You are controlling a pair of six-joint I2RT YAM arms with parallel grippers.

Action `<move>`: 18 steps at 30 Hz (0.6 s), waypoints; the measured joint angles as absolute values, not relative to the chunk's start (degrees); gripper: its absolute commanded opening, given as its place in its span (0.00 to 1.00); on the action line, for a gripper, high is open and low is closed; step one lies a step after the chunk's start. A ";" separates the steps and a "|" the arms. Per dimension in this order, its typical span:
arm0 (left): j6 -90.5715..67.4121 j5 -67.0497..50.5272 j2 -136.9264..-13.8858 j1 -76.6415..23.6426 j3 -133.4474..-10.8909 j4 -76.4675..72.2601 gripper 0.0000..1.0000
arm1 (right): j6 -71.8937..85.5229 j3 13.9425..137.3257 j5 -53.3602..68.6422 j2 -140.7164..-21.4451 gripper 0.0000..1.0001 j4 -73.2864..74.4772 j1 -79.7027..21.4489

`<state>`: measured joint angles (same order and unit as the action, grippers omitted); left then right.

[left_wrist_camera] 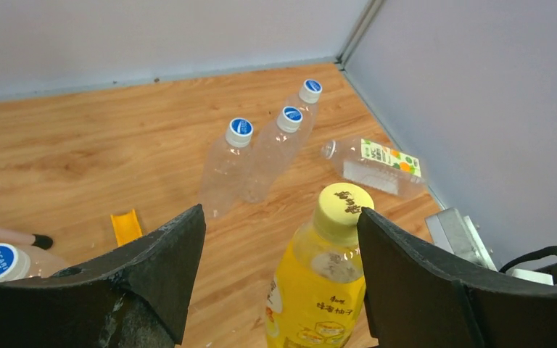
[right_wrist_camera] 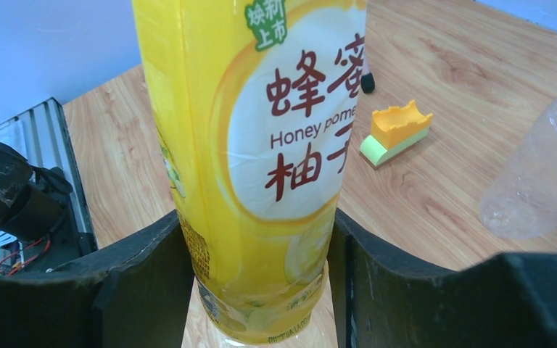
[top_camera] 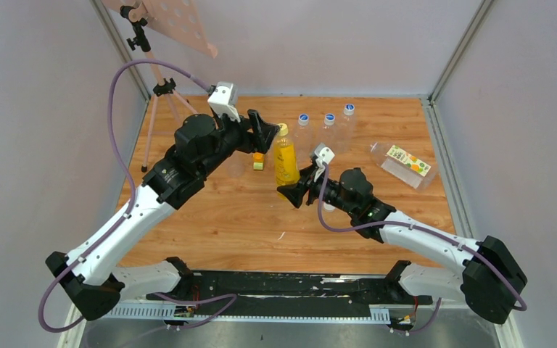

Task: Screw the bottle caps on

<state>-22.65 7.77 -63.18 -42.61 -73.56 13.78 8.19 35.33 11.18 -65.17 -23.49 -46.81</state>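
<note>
From above, you see the yellow bottle point(top_camera: 285, 163) held above mid-table point(top_camera: 210, 217), long axis upright and neck up. The right gripper point(top_camera: 295, 194) is at its base and the left gripper point(top_camera: 267, 134) is beside its top. Three clear bottles point(top_camera: 329, 132) stand behind it, all wearing blue-and-white caps point(top_camera: 329, 117). The labelled bottle point(top_camera: 405, 163) lies on its side well to the right, long axis along the boards, neck toward the clear ones. In the left wrist view, the yellow cap point(left_wrist_camera: 344, 204) sits on the yellow bottle's neck. The left gripper's fingers point(left_wrist_camera: 161, 261) stand released and wide apart, with the cap close to one and clear of the other (whether it is screwed home you cannot tell). The labelled bottle shows no cap on its neck. In the right wrist view, the right gripper is clenched low on the yellow bottle, a finger pressed against each side, and the label reads upright. Every cap you can see looks seated, so what is likely next for you is tightening the yellow one.
</note>
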 measured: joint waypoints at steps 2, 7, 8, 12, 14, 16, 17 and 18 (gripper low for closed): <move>-23.92 7.53 -64.53 -42.26 -74.35 15.49 0.78 | 8.14 35.11 10.68 -65.23 0.38 -23.05 -46.83; -26.72 6.02 -65.95 -42.26 -75.44 17.17 0.73 | 7.14 34.76 10.02 -65.80 0.37 -22.76 -47.11; -27.05 5.72 -66.11 -42.26 -75.53 17.12 0.72 | 6.90 34.76 9.93 -65.89 0.37 -22.83 -47.22; -28.93 3.60 -67.00 -42.26 -75.79 17.45 0.66 | 6.04 34.76 9.91 -66.15 0.36 -23.07 -47.62; -29.76 2.85 -67.64 -42.28 -75.81 17.58 0.63 | 5.85 34.76 9.91 -66.26 0.36 -23.07 -47.70; -30.63 2.20 -68.18 -42.28 -75.81 17.87 0.56 | 5.80 34.76 9.89 -66.28 0.36 -23.11 -47.81; -31.07 1.85 -68.53 -42.28 -75.81 17.98 0.51 | 5.78 34.76 9.89 -66.28 0.36 -23.18 -47.81; -31.48 1.72 -68.75 -42.28 -75.81 18.04 0.49 | 5.74 34.76 9.87 -66.28 0.37 -23.22 -47.83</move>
<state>-31.48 1.72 -68.75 -42.28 -75.81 18.04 5.74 34.76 9.87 -66.28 -23.22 -47.83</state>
